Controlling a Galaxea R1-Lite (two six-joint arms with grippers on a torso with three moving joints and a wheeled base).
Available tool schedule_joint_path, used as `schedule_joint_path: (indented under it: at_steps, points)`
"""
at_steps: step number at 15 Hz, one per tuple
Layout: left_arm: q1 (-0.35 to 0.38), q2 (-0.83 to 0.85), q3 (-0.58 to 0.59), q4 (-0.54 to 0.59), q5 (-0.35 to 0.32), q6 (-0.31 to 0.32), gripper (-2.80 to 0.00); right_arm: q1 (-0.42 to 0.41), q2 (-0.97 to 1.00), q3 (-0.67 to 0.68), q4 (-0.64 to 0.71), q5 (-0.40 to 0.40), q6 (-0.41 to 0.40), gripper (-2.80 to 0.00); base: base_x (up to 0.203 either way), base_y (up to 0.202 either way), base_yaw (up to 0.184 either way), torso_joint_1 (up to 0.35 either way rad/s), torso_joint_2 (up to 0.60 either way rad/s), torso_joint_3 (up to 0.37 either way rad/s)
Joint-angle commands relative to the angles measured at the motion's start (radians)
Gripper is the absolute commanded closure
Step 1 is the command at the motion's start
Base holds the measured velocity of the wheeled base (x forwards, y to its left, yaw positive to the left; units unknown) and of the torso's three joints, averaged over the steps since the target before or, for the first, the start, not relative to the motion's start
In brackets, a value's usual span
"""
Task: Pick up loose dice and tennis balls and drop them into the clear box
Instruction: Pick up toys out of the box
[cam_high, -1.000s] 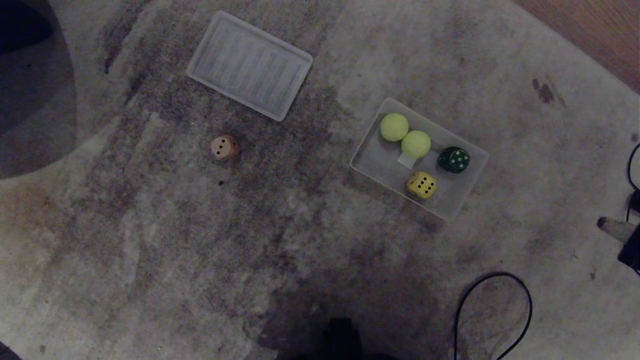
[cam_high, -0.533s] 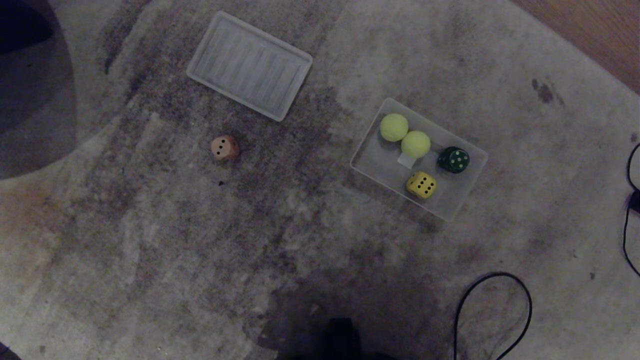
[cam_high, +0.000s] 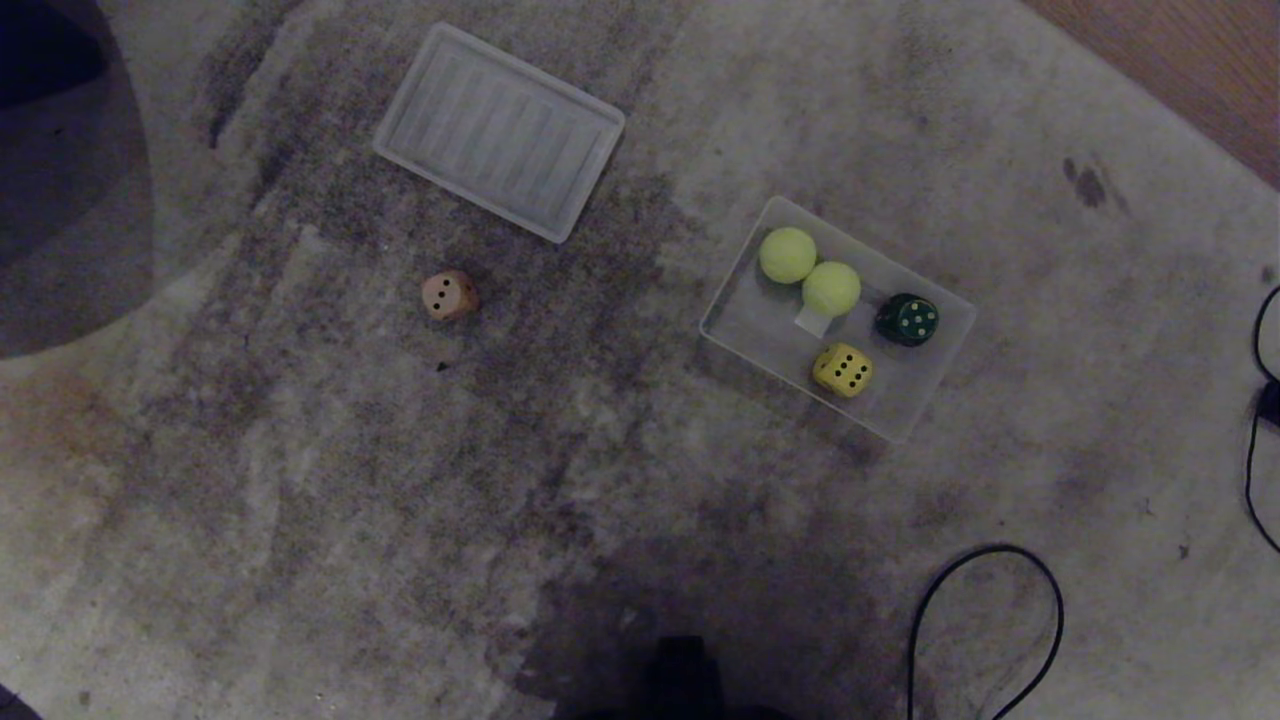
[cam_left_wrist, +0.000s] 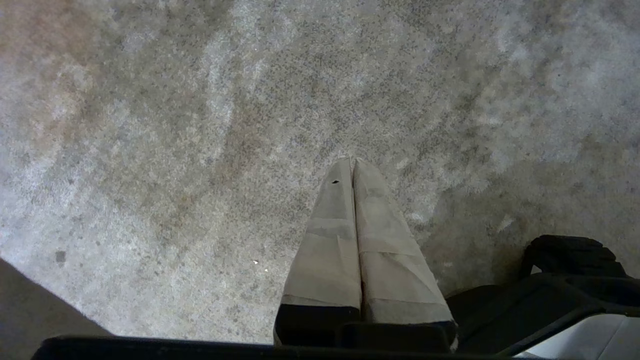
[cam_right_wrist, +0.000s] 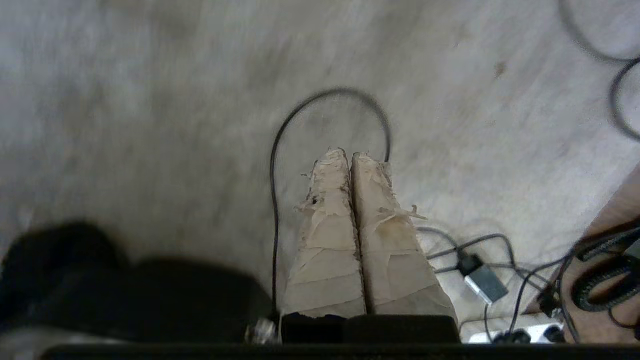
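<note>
The clear box (cam_high: 752, 322) sits on the carpet at the right of the head view. Inside it lie two tennis balls (cam_high: 787, 254) (cam_high: 831, 288), a dark green die (cam_high: 907, 319) and a yellow die (cam_high: 842, 369). A pinkish-tan die (cam_high: 449, 295) rests loose on the carpet, left of the box. Neither arm shows in the head view. My left gripper (cam_left_wrist: 351, 161) is shut and empty above bare carpet. My right gripper (cam_right_wrist: 348, 152) is shut and empty over a loop of black cable (cam_right_wrist: 280, 135).
A flat ribbed clear lid (cam_high: 498, 131) lies at the back left. The black cable (cam_high: 985, 610) loops at the front right. More cables and a small grey adapter (cam_right_wrist: 483, 283) lie near the right gripper. Wooden floor (cam_high: 1180, 60) borders the carpet at the back right.
The right gripper's tip, seen at the right edge of the head view a second ago, has withdrawn out of that view. The dice, balls and box have stayed put.
</note>
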Motion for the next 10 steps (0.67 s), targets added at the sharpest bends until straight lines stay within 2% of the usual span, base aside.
schedule_joint_path:
  at_steps: [1, 3, 6, 10]
  points:
    - [0.0, 0.0, 0.002, 0.0, 0.001, 0.0, 0.0, 0.03, -0.019, -0.004, 0.068, 0.034, -0.023, 0.0, 0.0, 0.0, 0.0, 0.0, 0.0, 0.0]
    - [0.0, 0.0, 0.002, 0.0, 0.001, 0.0, 0.0, 0.038, -0.02, 0.009, 0.086, 0.054, -0.021, 0.0, 0.0, 0.0, 0.0, 0.0, 0.0, 0.0]
    - [0.0, 0.0, 0.002, 0.0, 0.001, 0.0, 0.0, 0.086, -0.066, 0.012, 0.092, 0.076, -0.08, 0.0, 0.0, 0.0, 0.0, 0.0, 0.0, 0.0]
    - [0.0, 0.0, 0.002, 0.0, 0.001, 0.0, 0.0, 0.127, -0.153, 0.007, 0.113, 0.085, -0.073, 0.0, 0.0, 0.0, 0.0, 0.0, 0.0, 0.0]
